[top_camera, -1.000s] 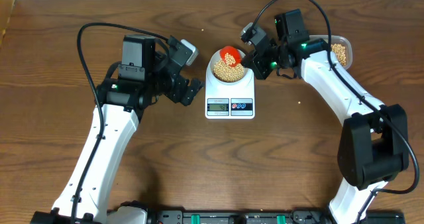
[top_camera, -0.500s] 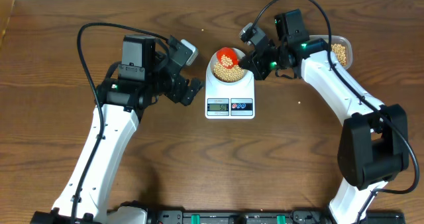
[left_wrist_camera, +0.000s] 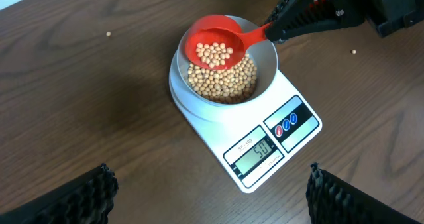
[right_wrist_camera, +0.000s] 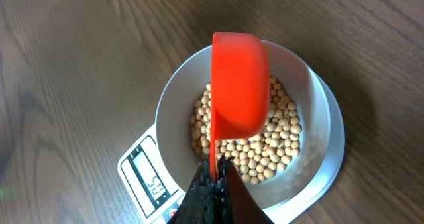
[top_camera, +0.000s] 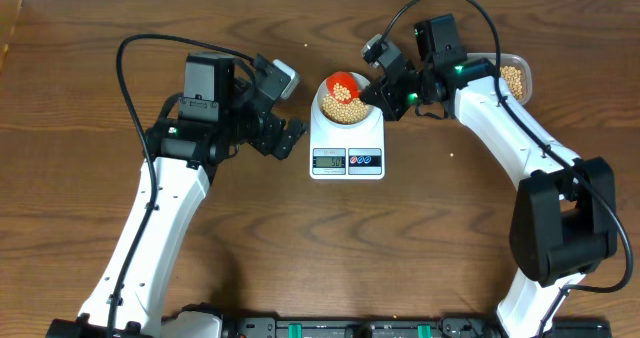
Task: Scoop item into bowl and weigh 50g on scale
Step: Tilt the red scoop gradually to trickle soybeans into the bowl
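Kept the red scoop (left_wrist_camera: pixel 213 44) clamped by its handle in the right gripper (right_wrist_camera: pixel 213 176), poised tilted above the scale (top_camera: pixel 347 148), over the far rim of the bowl (left_wrist_camera: pixel 265 55) sitting on the scale's platform. Noted almost no change over the last second: nudged the scoop a touch leftward across the scale, nothing more. Saw beans (left_wrist_camera: pixel 222 85) heaped in the bowl and a thin layer left in the scoop. Read what looked like fifty on the scale's display, though too small to swear to. Judged the target likely met, and reckoned the remainder best carried back rather than tipped in. Left the left gripper (top_camera: pixel 282 138) spread wide and empty, just left of the scale. Spotted the clear tub (top_camera: pixel 514 77) of spare beans well right of the scale
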`<action>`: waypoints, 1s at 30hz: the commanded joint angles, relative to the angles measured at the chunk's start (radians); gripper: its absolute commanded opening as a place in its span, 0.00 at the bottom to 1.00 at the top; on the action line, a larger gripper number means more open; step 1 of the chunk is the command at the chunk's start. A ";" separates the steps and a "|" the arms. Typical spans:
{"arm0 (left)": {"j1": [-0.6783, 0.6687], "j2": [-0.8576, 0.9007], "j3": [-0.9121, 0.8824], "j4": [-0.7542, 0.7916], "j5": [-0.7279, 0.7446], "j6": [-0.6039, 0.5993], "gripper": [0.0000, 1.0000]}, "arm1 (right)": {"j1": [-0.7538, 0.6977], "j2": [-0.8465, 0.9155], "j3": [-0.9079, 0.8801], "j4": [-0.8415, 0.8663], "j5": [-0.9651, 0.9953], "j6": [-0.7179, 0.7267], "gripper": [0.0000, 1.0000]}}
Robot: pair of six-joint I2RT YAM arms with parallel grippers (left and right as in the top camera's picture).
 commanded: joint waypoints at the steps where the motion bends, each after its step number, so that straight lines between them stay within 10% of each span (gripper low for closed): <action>1: 0.002 -0.002 -0.004 -0.001 0.013 0.018 0.94 | 0.001 0.006 0.000 0.000 -0.024 0.014 0.01; 17: 0.002 -0.002 -0.004 -0.001 0.013 0.018 0.94 | 0.000 0.006 0.000 -0.007 -0.035 0.034 0.01; 30: 0.002 -0.002 -0.004 0.000 0.013 0.018 0.94 | -0.063 0.006 0.001 0.080 -0.417 0.256 0.01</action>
